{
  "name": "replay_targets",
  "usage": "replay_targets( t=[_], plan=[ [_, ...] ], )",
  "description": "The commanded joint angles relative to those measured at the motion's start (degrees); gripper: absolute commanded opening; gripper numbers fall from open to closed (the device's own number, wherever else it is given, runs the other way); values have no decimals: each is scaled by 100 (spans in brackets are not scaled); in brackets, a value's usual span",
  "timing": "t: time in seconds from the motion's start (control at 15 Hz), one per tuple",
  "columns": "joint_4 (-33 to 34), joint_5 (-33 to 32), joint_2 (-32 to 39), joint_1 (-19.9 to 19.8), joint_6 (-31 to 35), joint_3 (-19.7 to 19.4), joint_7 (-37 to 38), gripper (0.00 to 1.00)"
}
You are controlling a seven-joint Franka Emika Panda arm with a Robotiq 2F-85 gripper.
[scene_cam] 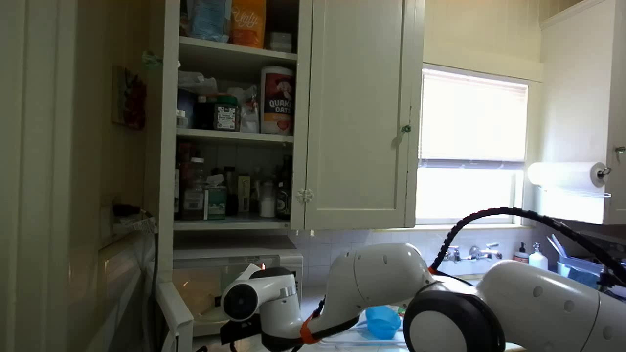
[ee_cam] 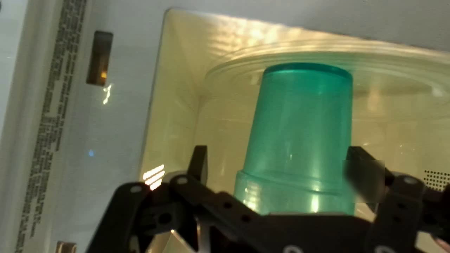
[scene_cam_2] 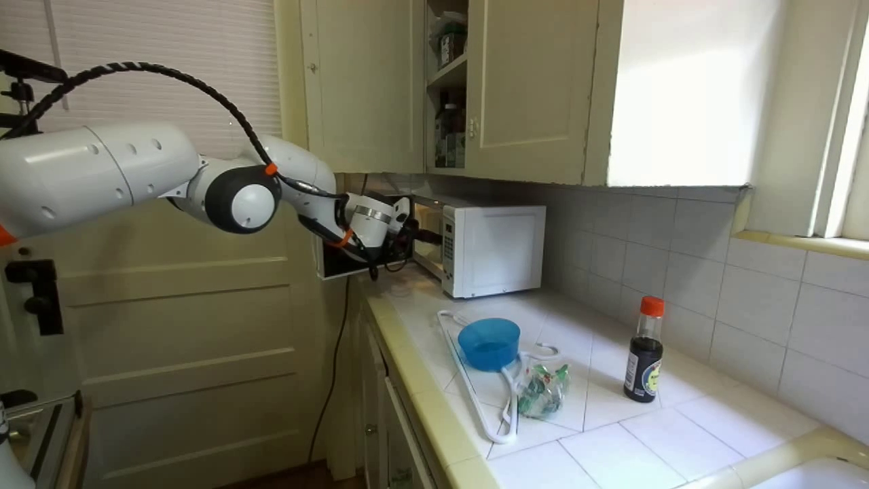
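Inside m'wave (scene_cam_2: 499, 248); teal cup (ee_cam: 302, 133), wrist view only; end effector (ee_cam: 277, 154) wide, straddling it

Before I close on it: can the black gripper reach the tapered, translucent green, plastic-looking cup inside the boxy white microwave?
Probably yes: the gripper is open, its fingers flanking the cup in the wrist view, nothing visibly blocking; depth is uncertain.

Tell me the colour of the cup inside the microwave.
The cup is translucent blue-green, clearest in the wrist view.
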Motion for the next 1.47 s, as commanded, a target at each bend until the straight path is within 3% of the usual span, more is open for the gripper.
replay_targets(
  t=[0.0, 0.27, 0.33, 0.93, 1.07, 1.13, 1.27, 1.4],
  plan=[
    [777, 847, 505, 98, 291, -248, -876, 100],
    [1247, 1675, 804, 214, 289, -490, -1640, 100],
    [1239, 1442, 816, 103, 192, -183, -1695, 80],
    [1264, 1420, 970, 160, 230, -95, -2008, 11],
    [1173, 1386, 1000, 189, 319, -46, -2044, 1],
    [1186, 1380, 1044, 194, 419, -11, -2028, 39],
    [1445, 1208, 1269, 245, 884, -86, -1678, 35],
    [1678, 1023, 1423, 337, 1166, -257, -1305, 48]
  ],
)
